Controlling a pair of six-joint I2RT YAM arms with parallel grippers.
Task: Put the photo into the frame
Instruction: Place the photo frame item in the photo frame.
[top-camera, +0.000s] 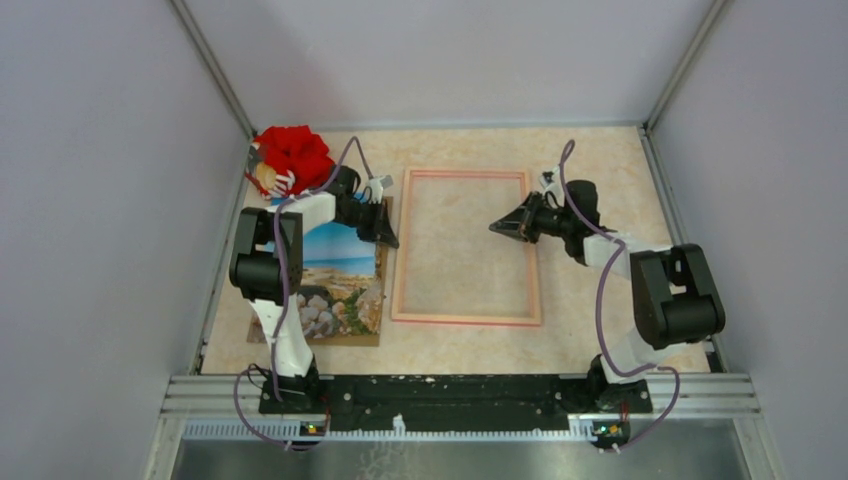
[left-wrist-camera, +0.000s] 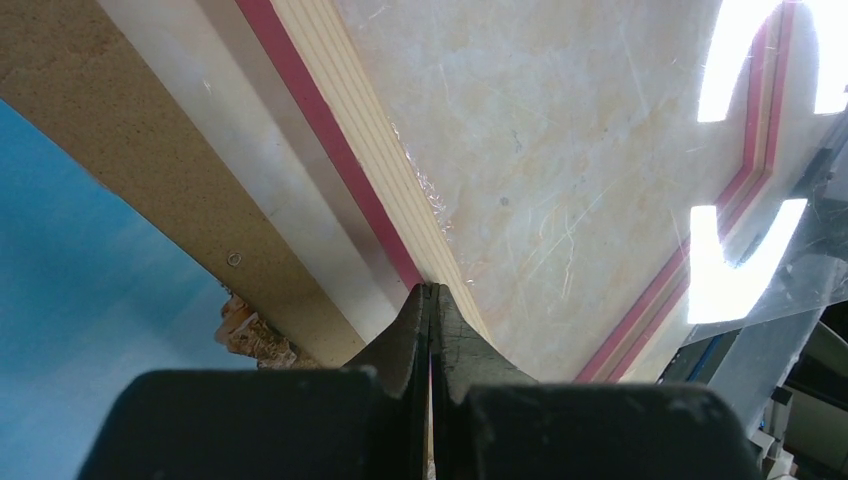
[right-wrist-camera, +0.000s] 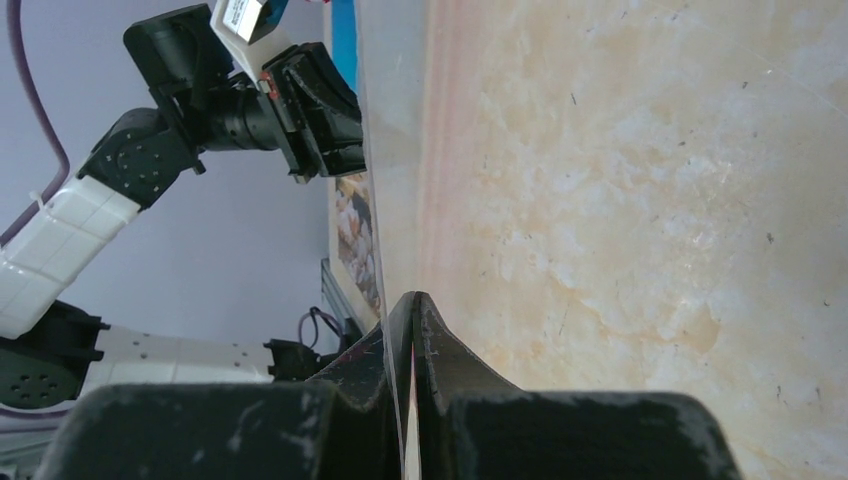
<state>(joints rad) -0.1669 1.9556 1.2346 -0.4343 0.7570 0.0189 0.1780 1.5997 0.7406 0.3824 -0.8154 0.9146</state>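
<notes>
Marbled beige table (top-camera: 590, 170) sits between grey walls. The left gripper (top-camera: 389, 238) has its fingers pressed together, tips at the left rail of the frame (top-camera: 466, 174), which lies flat mid-table. The right gripper (top-camera: 497, 228), also closed, is over the frame's open middle. The photo (top-camera: 345, 275) lies face up on a brown board (top-camera: 330, 341), just left of the frame.

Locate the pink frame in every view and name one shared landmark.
Top external: frame in the picture's middle.
Left wrist: its rail runs diagonally, top centre to bottom centre.
Right wrist: blurred pink rail, vertical, near centre.
Shared landmark: the photo, beside the frame.
</notes>
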